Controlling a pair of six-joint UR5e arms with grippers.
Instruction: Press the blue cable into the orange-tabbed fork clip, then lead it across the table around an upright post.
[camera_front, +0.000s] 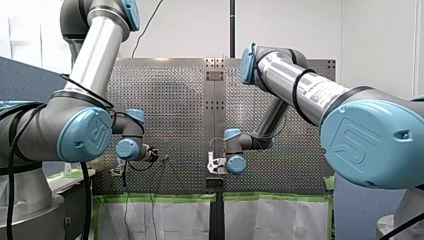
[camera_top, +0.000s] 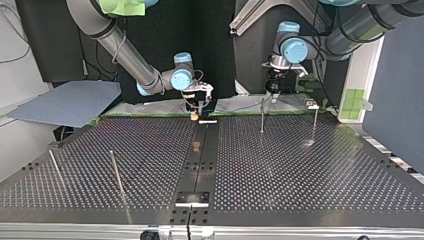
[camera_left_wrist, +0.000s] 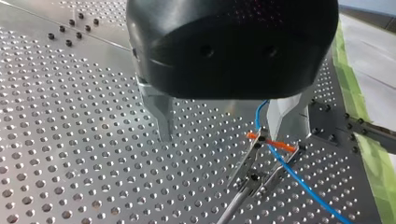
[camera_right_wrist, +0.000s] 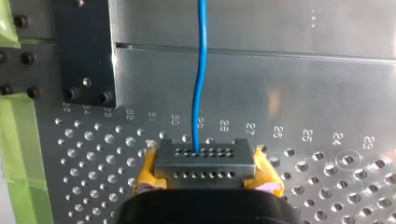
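Note:
In the left wrist view my left gripper (camera_left_wrist: 219, 135) stands open, its metal fingers (camera_left_wrist: 163, 116) wide apart just above the plate. Beside its other finger the blue cable (camera_left_wrist: 299, 179) lies in the orange-tabbed fork clip (camera_left_wrist: 270, 141) and runs on past it. In the right wrist view my right gripper (camera_right_wrist: 205, 163), with yellow pads (camera_right_wrist: 147, 172), is shut on the blue cable (camera_right_wrist: 201, 70), which leads straight ahead of it. In the top view my right gripper (camera_top: 199, 106) hangs at the far edge's middle and my left gripper (camera_top: 272, 92) over a thin upright rod (camera_top: 262, 116).
Upright posts stand on the perforated table (camera_top: 300, 175): one at the top view's far right (camera_top: 315, 120), two leaning at its near left (camera_top: 117, 172) (camera_top: 55, 167). A black bracket (camera_right_wrist: 86, 56) is bolted ahead of my right gripper. Green tape (camera_left_wrist: 369, 154) lines the edge.

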